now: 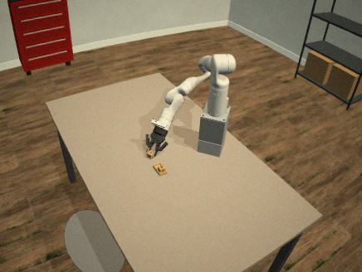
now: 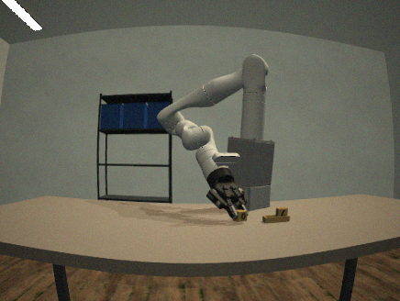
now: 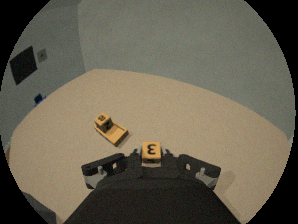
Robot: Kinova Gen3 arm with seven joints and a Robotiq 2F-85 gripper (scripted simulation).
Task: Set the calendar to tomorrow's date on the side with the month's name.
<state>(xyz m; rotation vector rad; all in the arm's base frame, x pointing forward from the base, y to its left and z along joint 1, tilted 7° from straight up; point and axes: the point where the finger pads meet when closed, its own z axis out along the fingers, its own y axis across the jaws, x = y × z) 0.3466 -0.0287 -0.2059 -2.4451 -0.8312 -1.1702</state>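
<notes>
1. Beige rectangular table (image 1: 216, 216): grey pedestal block (image 1: 212, 132) at 3 o'clock of the fingers (image 1: 152, 150).
2. Small wooden calendar tray (image 1: 160, 169), one cube aboard, at 5 o'clock, apart.
3. Fingers grip tan wooden digit cube (image 3: 150, 151), low over the table.

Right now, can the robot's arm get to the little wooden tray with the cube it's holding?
Probably yes. The gripper is shut on one cube, low over the table, and the tray with the other cube sits close by, with nothing between them.
</notes>
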